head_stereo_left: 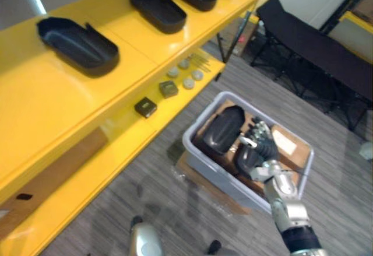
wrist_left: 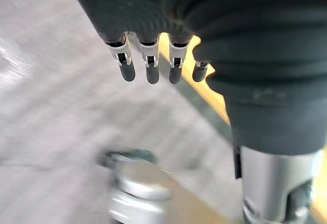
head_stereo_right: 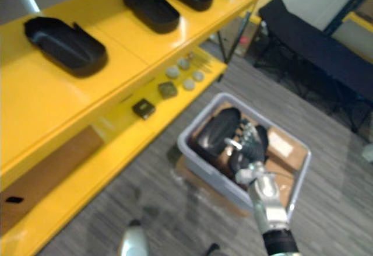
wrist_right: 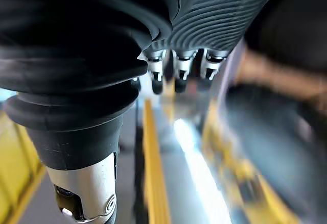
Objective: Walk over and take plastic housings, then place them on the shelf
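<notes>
Several black plastic housings lie in a row on the yellow shelf's (head_stereo_left: 52, 110) top, the nearest (head_stereo_left: 78, 43) at the left and another (head_stereo_left: 157, 8) further along. On the floor stands a grey bin (head_stereo_left: 201, 116) with a black housing (head_stereo_left: 221, 130) propped inside. My right hand (head_stereo_left: 262, 145) reaches into the bin beside that housing and over a second dark housing (head_stereo_left: 246, 161), fingers (wrist_right: 176, 73) straight and spread, holding nothing that I can see. My left hand (wrist_left: 148, 66) hangs over the floor with relaxed fingers.
The shelf's lower level holds a small black box (head_stereo_left: 145, 107), a greenish box (head_stereo_left: 169, 88), round discs (head_stereo_left: 187, 81) and a brown board (head_stereo_left: 52, 174). Flat cardboard (head_stereo_left: 201, 180) lies under the bin. A black folding cot (head_stereo_left: 315, 52) stands at the back right.
</notes>
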